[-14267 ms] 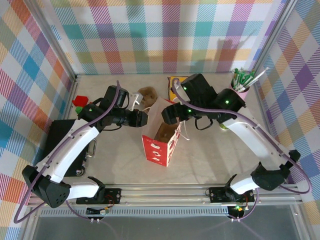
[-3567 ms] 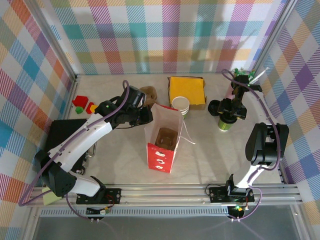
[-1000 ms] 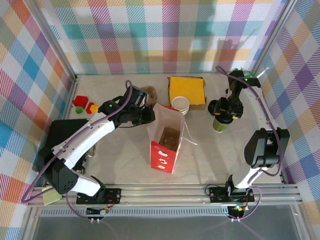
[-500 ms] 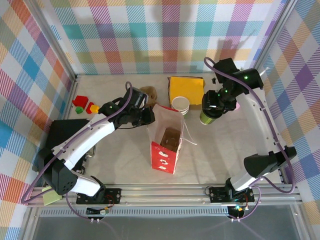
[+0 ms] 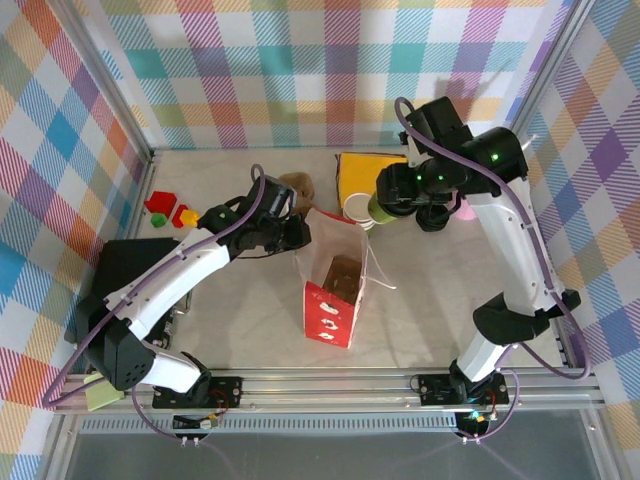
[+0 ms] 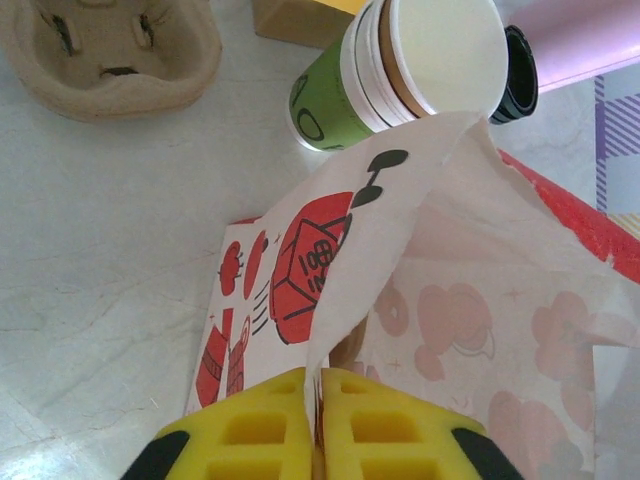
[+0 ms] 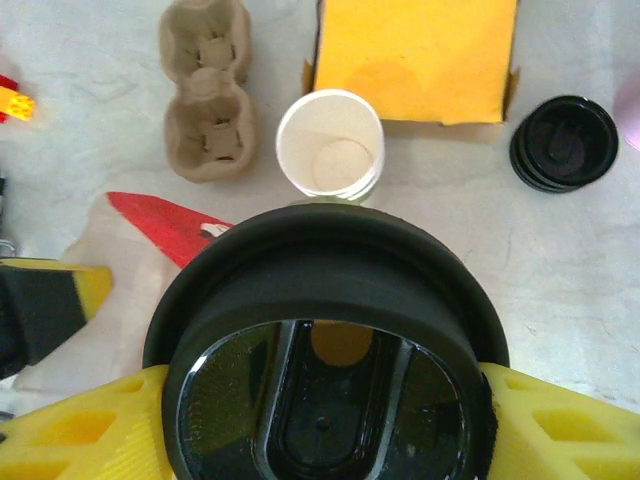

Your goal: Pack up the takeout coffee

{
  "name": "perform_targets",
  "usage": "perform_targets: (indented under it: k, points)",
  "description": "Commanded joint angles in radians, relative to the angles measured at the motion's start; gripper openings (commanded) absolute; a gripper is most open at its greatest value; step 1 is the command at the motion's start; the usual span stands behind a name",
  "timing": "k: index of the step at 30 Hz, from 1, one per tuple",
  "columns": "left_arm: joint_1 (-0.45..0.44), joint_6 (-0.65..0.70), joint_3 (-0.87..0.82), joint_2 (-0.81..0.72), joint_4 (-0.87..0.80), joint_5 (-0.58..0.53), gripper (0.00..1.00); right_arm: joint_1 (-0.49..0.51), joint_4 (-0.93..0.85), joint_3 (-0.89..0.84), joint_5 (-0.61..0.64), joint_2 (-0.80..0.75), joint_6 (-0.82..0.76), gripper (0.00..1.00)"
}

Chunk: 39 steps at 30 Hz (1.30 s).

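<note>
Right fingers (image 7: 560,430) grip the takeout coffee (image 7: 325,300), left fingers (image 6: 250,432) pinch the paper bag (image 6: 400,250) open, but that floppy mouth looks tight, so the cup might snag and tip it.

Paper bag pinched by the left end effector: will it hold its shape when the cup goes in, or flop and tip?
Probably floppy: the paper bag creases and folds at its rim where the left end effector pinches it. Likely light and tippable too; it stands tall on a narrow base, so the pinch seems to steady it.
</note>
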Motion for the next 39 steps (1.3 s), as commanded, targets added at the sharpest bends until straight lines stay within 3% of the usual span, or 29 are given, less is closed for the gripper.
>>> perform_targets:
  k: [1,6,17,30,35,39]
  points:
    - [0.006,-0.008,-0.015,-0.034,-0.033,0.024,0.19,0.034,-0.164,0.079,-0.015,0.032,0.029,0.63]
    - [0.006,-0.008,0.001,-0.062,-0.048,0.005,0.28,0.079,-0.125,0.114,-0.085,0.043,0.032,0.62]
    - [0.006,0.001,0.013,-0.074,-0.074,-0.024,0.32,0.143,-0.101,0.131,-0.166,0.044,0.046,0.61]
    - [0.006,0.028,0.092,-0.168,-0.156,-0.117,0.55,0.231,-0.074,-0.013,-0.111,0.05,0.088,0.6]
    - [0.011,0.097,0.129,-0.187,-0.198,-0.164,0.59,0.255,-0.048,-0.081,-0.081,0.06,0.106,0.6]
    - [0.027,0.189,0.174,-0.161,-0.219,-0.133,0.59,0.277,-0.036,-0.105,-0.071,0.075,0.127,0.6]
